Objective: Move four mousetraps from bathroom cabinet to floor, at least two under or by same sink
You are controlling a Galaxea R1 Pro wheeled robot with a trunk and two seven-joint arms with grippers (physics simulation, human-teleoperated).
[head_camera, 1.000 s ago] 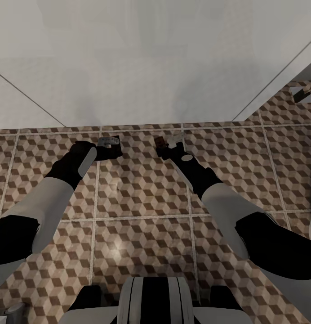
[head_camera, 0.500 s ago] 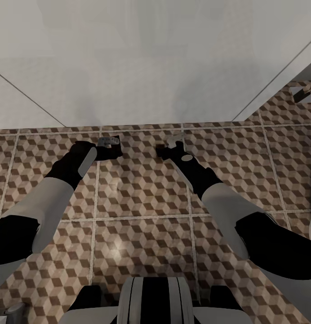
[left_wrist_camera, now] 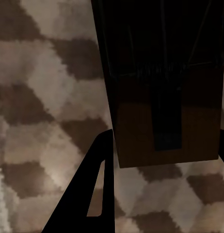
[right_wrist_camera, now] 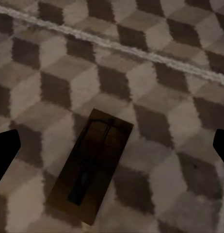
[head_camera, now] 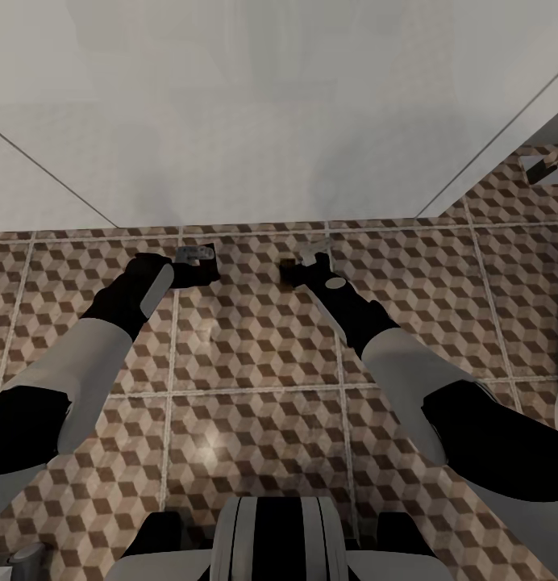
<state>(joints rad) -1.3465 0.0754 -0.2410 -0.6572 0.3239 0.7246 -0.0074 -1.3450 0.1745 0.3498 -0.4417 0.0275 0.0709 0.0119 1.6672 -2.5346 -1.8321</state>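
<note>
A mousetrap (right_wrist_camera: 90, 165) is lying flat on the floor (head_camera: 255, 355) below the wide-open right gripper (head_camera: 305, 265). Left gripper (head_camera: 197, 265) is gripping another mousetrap (left_wrist_camera: 165, 97); it should be lowered flat beside before being released.

One flat rectangular dark-brown wooden mousetrap with a dark wire frame (right_wrist_camera: 89, 165) lies flat on the cube-patterned brown, beige and white tiled bathroom floor (right_wrist_camera: 155, 58), at lower centre-left of the right wrist view. A second, similar mousetrap (left_wrist_camera: 165, 87) fills the upper right of the left wrist view, shadowed.
</note>
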